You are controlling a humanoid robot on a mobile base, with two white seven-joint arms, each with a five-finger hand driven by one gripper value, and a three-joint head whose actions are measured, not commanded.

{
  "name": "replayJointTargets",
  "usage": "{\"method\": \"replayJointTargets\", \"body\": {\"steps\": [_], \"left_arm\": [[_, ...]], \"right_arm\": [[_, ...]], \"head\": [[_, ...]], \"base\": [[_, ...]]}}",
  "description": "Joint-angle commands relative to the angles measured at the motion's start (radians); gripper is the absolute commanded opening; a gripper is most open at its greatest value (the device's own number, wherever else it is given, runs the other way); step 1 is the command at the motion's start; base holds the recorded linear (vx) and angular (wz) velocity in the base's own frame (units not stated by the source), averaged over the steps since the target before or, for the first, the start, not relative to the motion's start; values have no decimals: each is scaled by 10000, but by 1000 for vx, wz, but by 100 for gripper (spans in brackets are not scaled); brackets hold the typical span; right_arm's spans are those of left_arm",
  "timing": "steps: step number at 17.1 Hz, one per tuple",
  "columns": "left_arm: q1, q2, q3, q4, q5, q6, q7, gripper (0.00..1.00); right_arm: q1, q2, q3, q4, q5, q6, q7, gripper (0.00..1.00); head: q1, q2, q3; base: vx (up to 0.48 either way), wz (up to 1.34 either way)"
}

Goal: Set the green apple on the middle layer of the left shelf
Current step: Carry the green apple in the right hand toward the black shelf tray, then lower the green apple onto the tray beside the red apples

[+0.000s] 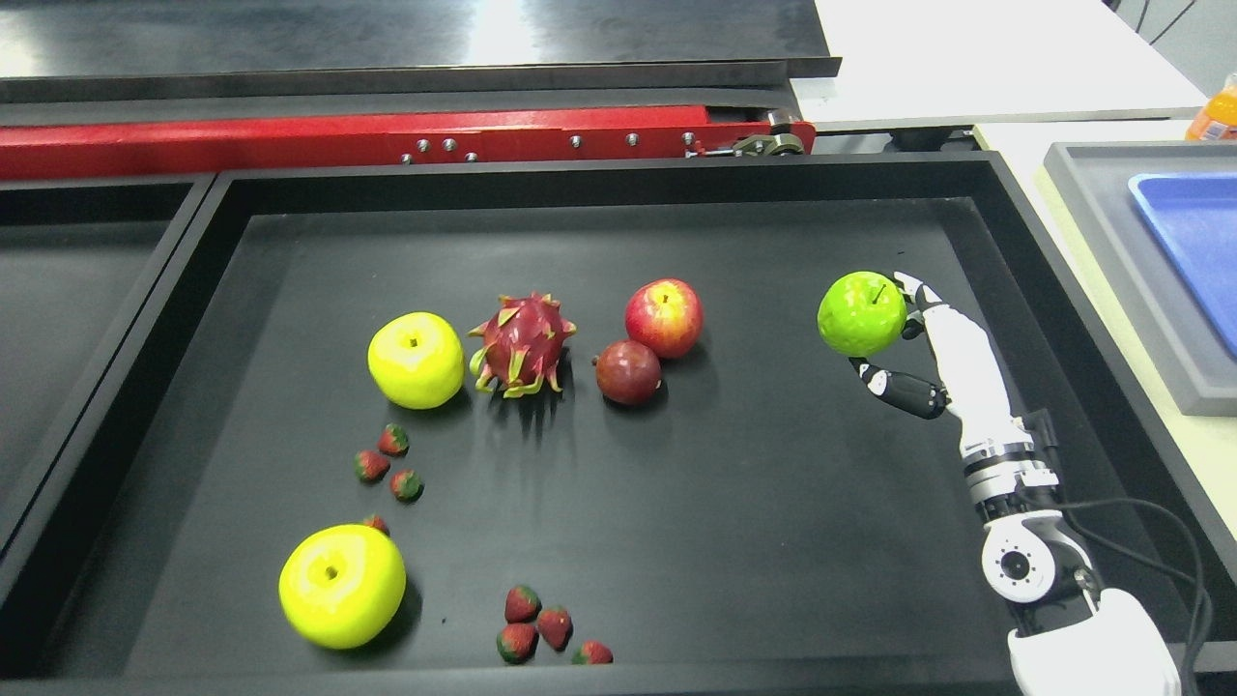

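A green apple (860,313) is at the right side of the black tray (599,184). My right hand (894,338) comes in from the lower right and is shut on the green apple, with fingers (916,290) curled behind it and the thumb (904,389) below it. The apple is held above the tray floor. The left arm does not show.
Two yellow apples (417,359) (341,585), a dragon fruit (522,345), a red apple (664,317), a dark round fruit (628,372) and several strawberries (536,626) lie in the tray. A grey tray with a blue inset (1193,232) stands at the right; a red rail (387,140) runs behind.
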Motion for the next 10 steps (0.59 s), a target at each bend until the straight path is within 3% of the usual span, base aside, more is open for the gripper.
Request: {"method": "replayJointTargets", "body": {"steps": [1,8,10], "left_arm": [[0,175,0,14,0,7,3,100],[0,175,0,14,0,7,3,100],[0,175,0,-1,0,7,3,100]], "right_arm": [[285,8,53,-192,0,-102,-10,1],[347,-22,207,-375,0,-164,51,1],[378,-22,588,-407,0,-164,676,2]], "head": [[0,0,0],[0,-2,0],[0,-1,0]], "base": [[147,-222],[102,-76],[52,-42]]}}
